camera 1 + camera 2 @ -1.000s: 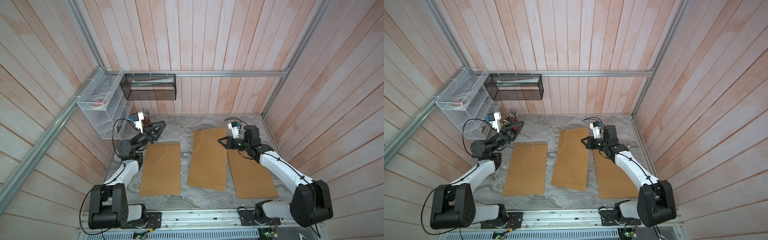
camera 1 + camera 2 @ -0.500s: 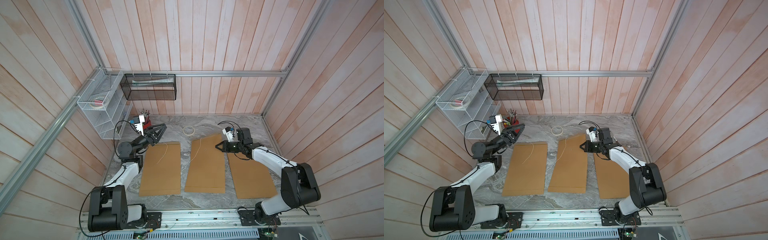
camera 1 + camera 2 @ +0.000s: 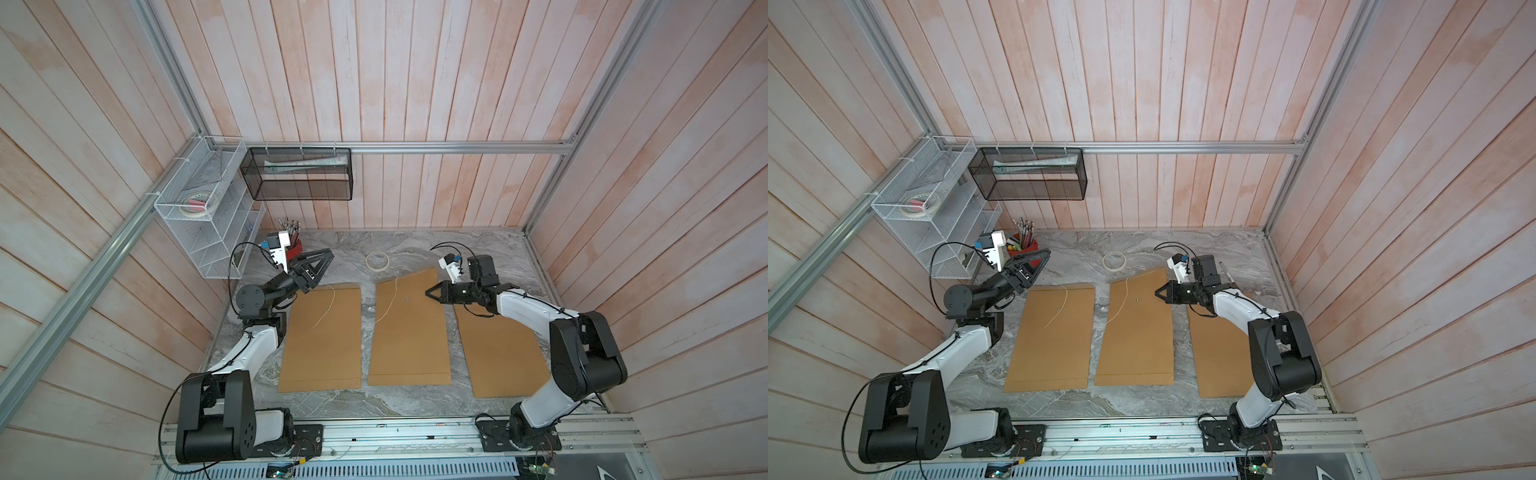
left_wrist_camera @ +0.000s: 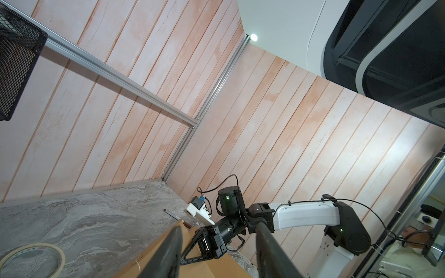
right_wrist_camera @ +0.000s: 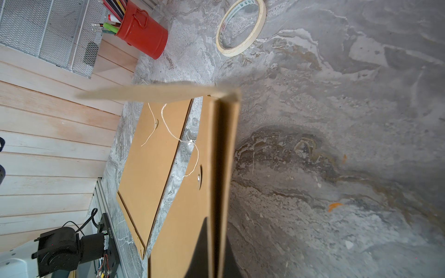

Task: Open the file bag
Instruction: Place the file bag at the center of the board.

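Three brown file bags lie side by side on the marble table. My right gripper point(image 3: 428, 292) point(image 3: 1158, 293) is shut on the right edge of the middle file bag point(image 3: 409, 332) point(image 3: 1138, 332), near its far end, and that far corner stands lifted off the table. In the right wrist view the bag's edge point(image 5: 218, 168) runs straight into my right gripper point(image 5: 218, 264). Its white string point(image 3: 388, 299) hangs loose beside the button point(image 3: 406, 298). My left gripper point(image 3: 328, 257) point(image 3: 1045, 254) point(image 4: 218, 227) is open and empty, raised over the far left corner of the left file bag point(image 3: 322, 336).
The right file bag point(image 3: 498, 357) lies under my right arm. A tape roll point(image 3: 377, 262) and a red pen cup point(image 3: 1023, 243) sit at the back. A white wire shelf point(image 3: 208, 216) and a black mesh basket point(image 3: 299, 174) hang on the walls. A marker point(image 3: 1225, 270) lies far right.
My right gripper has drawn the middle file bag left and toward the front, turning it squarer to the other bags. The left gripper has dipped slightly and stays open.
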### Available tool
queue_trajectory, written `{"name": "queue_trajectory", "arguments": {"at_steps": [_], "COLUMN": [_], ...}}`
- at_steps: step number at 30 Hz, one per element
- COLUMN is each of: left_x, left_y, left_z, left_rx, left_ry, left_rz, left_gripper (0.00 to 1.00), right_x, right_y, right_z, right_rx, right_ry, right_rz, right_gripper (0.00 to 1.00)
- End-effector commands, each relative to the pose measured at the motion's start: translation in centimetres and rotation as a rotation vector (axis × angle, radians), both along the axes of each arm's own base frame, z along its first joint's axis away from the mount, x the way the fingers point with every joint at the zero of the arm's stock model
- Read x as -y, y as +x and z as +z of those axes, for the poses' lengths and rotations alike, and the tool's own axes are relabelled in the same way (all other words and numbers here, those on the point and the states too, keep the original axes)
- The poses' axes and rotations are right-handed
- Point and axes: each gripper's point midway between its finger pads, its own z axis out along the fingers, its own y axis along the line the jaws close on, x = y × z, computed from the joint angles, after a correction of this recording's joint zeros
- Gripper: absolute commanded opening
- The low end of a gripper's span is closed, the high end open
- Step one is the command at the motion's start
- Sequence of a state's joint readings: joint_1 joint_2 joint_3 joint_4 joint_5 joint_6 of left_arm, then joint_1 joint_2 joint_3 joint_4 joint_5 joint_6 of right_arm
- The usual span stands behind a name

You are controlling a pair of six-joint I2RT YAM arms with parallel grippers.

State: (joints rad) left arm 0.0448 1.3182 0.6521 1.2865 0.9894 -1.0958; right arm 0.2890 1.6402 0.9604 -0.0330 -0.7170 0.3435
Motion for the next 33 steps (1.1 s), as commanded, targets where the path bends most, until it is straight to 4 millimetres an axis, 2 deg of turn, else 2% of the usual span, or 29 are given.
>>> {"name": "queue_trajectory", "arguments": {"at_steps": [1, 15, 20, 33], "left_x": [0.0, 0.1, 0.1, 0.1], "left_y": [-0.4, -0.5, -0.5, -0.4], "left_z": [-0.1, -0.3, -0.3, -0.5], "left_rx": [0.012, 0.010, 0.008, 0.006], "left_ry": [0.005, 0.007, 0.008, 0.008], "left_rz": [-0.003, -0.004, -0.006, -0.005], "left_gripper": [0.51, 0.51, 0.51, 0.52], "right_x": [-0.5, -1.2, -1.3, -0.8], "right_y": [0.6, 1.6, 1.7, 2.4], "right_z": [0.4, -1.2, -1.7, -2.0], "right_rx": [0.025, -0.019, -0.031, -0.037], "right_ry": [0.027, 0.045, 0.042, 0.005], "right_rz": [0.021, 0.032, 0.031, -0.009], "right_gripper": [0.00, 0.01, 0.12, 0.50]}}
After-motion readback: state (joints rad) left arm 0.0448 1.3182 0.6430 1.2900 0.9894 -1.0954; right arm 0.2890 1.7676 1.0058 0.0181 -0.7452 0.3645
